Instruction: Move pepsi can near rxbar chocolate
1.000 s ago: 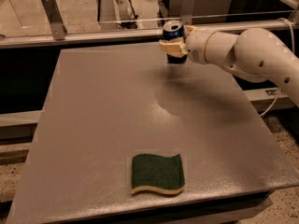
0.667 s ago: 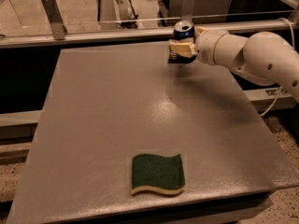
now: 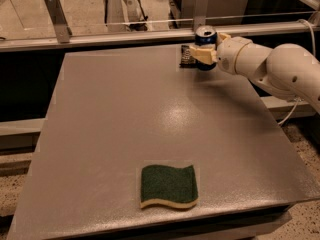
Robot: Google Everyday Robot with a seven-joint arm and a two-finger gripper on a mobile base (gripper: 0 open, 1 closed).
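Gripper: the gripper (image 3: pixel 206 50) is at the far edge of the surface (image 3: pixel 125 114), reaching in from the side on a thick white arm (image 3: pixel 270 69).

Fingers: the cream fingers (image 3: pixel 199 54) are closed around the pepsi can, one pad across its near side and the other behind it.

Pepsi can: the pepsi can (image 3: pixel 205 36) stands upright between the fingers, and its silver top and a band of blue show above them. Its base shows below the near finger, but I cannot tell whether it touches the surface.

Rxbar chocolate: the rxbar chocolate (image 3: pixel 185 57) lies flat on the surface just beside the fingers, on the side away from the arm. It is a small dark wrapper with pale lettering, very close to the can, and whether the two touch cannot be told.

Sponge: a green sponge (image 3: pixel 168 185) with a pale yellow underside and a wavy outline lies well apart from the fingers, near the front edge of the surface.

Beyond the fingers: a metal rail (image 3: pixel 125 34) runs along the far edge, with an upright bracket (image 3: pixel 56 16) above it.

Below the arm: a pale cable (image 3: pixel 287 115) hangs off the side of the surface.
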